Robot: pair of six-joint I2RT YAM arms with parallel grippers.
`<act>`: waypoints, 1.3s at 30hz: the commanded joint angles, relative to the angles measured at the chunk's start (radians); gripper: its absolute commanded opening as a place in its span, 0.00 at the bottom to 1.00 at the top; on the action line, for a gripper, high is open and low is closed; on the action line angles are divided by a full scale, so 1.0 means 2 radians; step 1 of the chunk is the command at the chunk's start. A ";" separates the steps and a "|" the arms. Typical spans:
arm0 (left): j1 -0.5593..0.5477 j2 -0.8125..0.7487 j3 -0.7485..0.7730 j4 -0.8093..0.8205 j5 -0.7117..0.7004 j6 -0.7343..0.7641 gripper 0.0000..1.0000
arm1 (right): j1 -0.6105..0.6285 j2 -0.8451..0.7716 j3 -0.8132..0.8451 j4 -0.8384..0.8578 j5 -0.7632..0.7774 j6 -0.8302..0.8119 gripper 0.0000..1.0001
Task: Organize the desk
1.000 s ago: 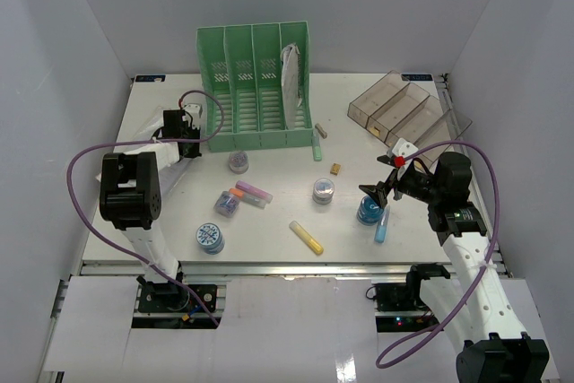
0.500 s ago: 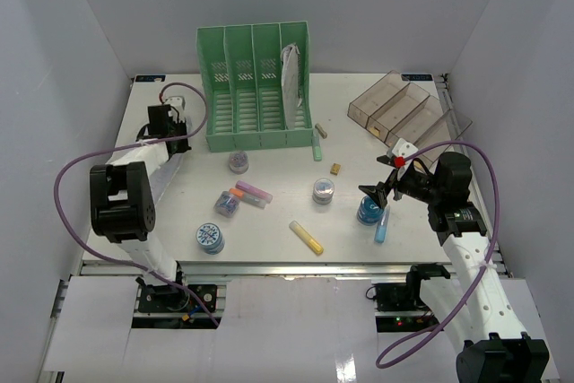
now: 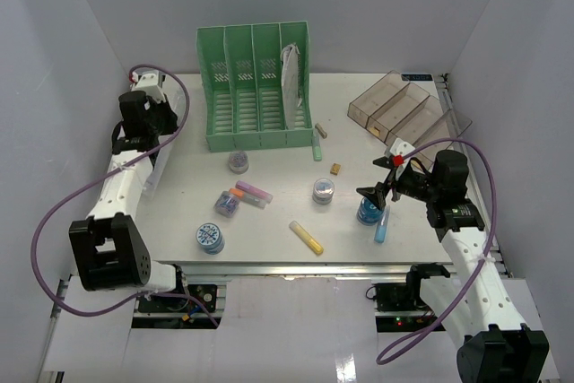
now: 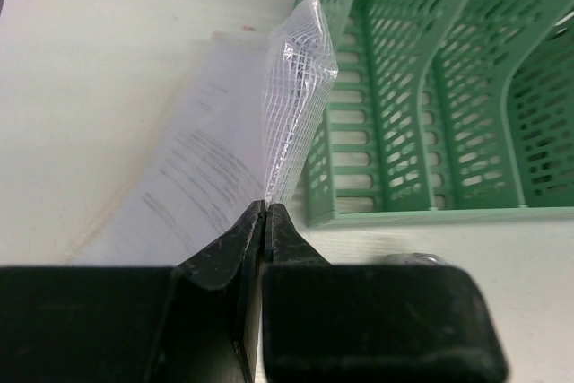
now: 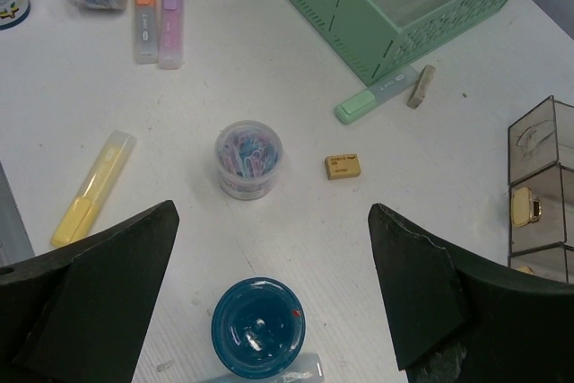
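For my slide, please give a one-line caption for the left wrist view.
Left gripper pinching a clear mesh document sleeve beside the green file rack.

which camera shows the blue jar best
Right wrist view: the blue jar sits in plain sight under the open right gripper, seen from above. The top view shows it small and partly behind that gripper. The left wrist view does not show it.

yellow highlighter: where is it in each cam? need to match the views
Top external: yellow highlighter lies diagonally near the front edge, about centre.
Right wrist: at the left side, left of the paper-clip tub.
Left wrist: not in it.
Shared landmark: green file rack, visible in all three views.
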 commanded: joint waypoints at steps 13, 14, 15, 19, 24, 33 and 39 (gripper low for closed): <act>-0.011 -0.099 0.082 -0.010 0.110 -0.072 0.00 | -0.002 0.014 0.004 -0.005 -0.030 -0.004 0.93; -0.012 -0.100 0.082 -0.012 0.114 -0.072 0.00 | -0.002 0.018 0.006 -0.006 -0.035 -0.005 0.93; -0.012 -0.102 0.080 -0.013 0.117 -0.073 0.00 | -0.001 0.025 0.009 -0.009 -0.040 -0.006 0.93; -0.015 -0.112 0.064 -0.012 0.132 -0.078 0.00 | 0.011 0.075 0.044 -0.026 -0.063 0.000 0.95; -0.016 -0.121 0.054 -0.013 0.147 -0.085 0.00 | 0.062 0.161 0.124 -0.039 -0.042 0.054 0.98; -0.019 -0.120 0.032 -0.006 0.156 -0.099 0.00 | 0.224 0.317 0.295 -0.007 0.098 0.180 0.98; -0.019 -0.135 -0.014 -0.014 0.110 -0.096 0.19 | 0.245 0.400 0.374 -0.020 0.114 0.179 0.94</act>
